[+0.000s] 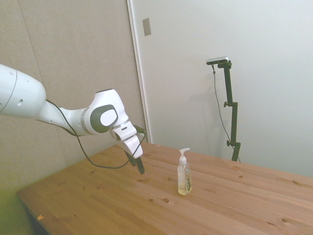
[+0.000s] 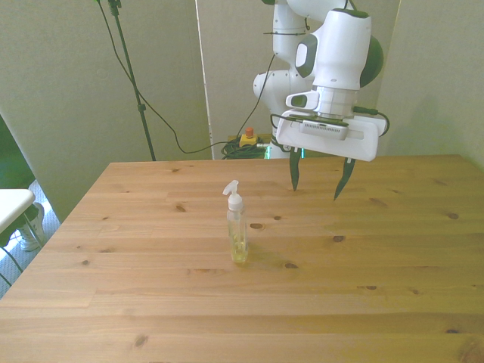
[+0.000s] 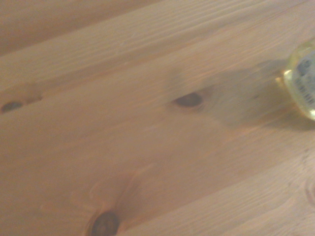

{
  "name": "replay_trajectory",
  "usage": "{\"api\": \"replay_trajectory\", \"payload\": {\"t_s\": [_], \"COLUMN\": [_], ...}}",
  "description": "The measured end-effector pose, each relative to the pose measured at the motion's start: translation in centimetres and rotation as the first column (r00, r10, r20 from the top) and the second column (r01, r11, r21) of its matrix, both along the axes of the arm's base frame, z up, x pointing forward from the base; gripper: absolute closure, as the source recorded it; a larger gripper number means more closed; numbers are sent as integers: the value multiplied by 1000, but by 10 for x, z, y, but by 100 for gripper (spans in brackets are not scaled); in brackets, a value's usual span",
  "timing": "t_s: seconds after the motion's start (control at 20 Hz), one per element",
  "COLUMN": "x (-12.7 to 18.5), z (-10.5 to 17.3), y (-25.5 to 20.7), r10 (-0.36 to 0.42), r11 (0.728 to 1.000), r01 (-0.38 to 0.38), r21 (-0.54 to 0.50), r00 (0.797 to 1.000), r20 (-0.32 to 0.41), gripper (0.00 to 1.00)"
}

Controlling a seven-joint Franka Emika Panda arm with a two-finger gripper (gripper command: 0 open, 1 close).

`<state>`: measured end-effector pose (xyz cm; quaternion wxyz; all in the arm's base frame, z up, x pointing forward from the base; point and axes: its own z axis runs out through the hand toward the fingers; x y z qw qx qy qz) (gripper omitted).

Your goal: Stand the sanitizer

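Sanitizer (image 2: pixel 238 231) upright on wooden table (image 2: pixel 393 302), pump head on top. Gripper (image 2: pixel 319 181) hovers above table, fingers spread apart, holding nothing, clear of bottle toward front view's right.

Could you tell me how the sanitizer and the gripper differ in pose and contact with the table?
The sanitizer stands upright on the table; the gripper hangs above it, touching nothing. The sanitizer is clear with yellowish liquid; the gripper has dark fingers, spread open. The two are apart.

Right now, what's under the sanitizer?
Only bare wooden table. The sanitizer stands upright on it, apart from the open gripper. Its base hides the wood directly beneath.
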<state>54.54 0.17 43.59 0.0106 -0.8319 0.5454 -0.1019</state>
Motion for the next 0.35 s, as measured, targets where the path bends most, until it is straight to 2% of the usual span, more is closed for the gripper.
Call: {"api": "replay_trajectory", "payload": {"t_s": [0.1,0.2,0.35], "x": [-8,-17,-30], "z": [-7,-11,-17], "y": [3,5,7], "r10": [84,169,300], "r11": [996,984,952], "r01": [-83,-163,-282], "r21": [33,69,122], "r00": [995,980,938], "r20": [-58,-107,-174], "gripper": [0,0,0]}}
